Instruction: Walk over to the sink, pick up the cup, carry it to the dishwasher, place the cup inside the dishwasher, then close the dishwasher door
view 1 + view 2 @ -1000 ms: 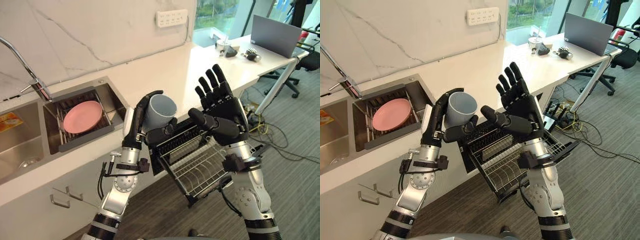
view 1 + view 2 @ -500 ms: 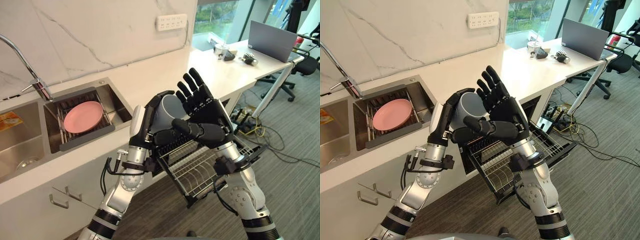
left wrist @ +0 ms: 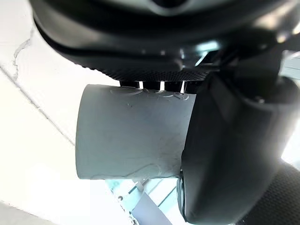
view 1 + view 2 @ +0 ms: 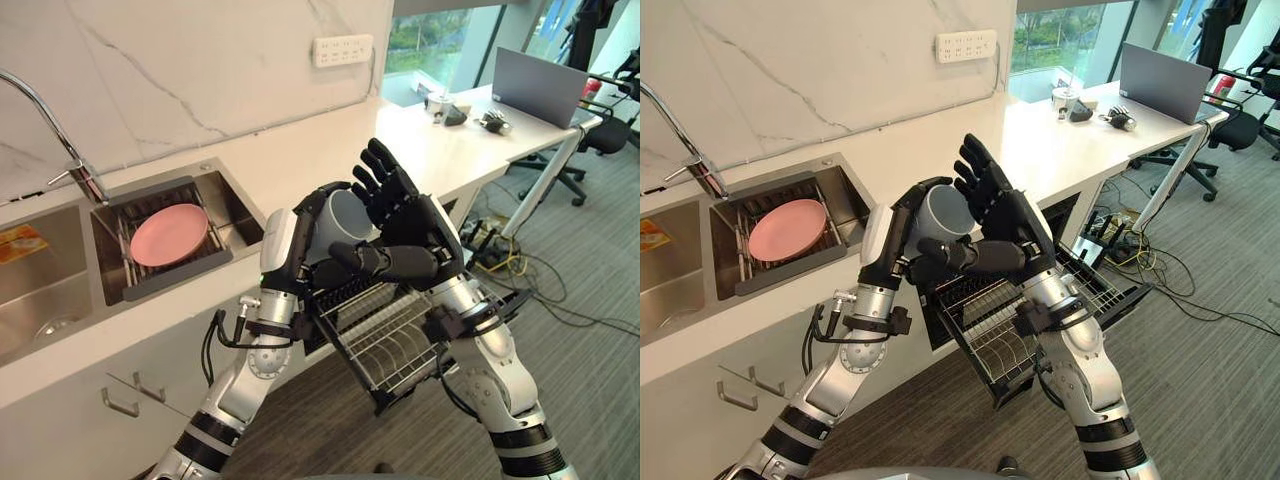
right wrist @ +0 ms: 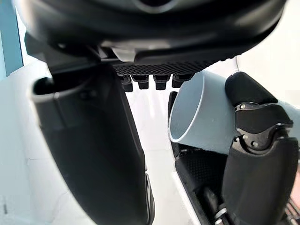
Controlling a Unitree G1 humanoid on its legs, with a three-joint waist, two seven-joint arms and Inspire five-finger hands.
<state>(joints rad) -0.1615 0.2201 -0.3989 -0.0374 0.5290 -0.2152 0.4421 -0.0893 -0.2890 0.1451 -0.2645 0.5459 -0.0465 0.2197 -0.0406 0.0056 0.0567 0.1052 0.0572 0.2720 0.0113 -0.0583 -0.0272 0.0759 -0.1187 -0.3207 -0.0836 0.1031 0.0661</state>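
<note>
We hold the grey cup [image 4: 338,222] in our left hand [image 4: 285,245], fingers curled round it, mouth tilted toward 2 o'clock, where our right hand [image 4: 425,225] stands, fingers straight; the dishwasher rack [image 4: 395,345] lies at 5 o'clock.

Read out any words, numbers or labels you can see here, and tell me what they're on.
No text is readable.
Yellow item in the sink: print too small to read.
Grey cup in the left hand: no marking shows.
Wall socket strip: no legible marks.
</note>
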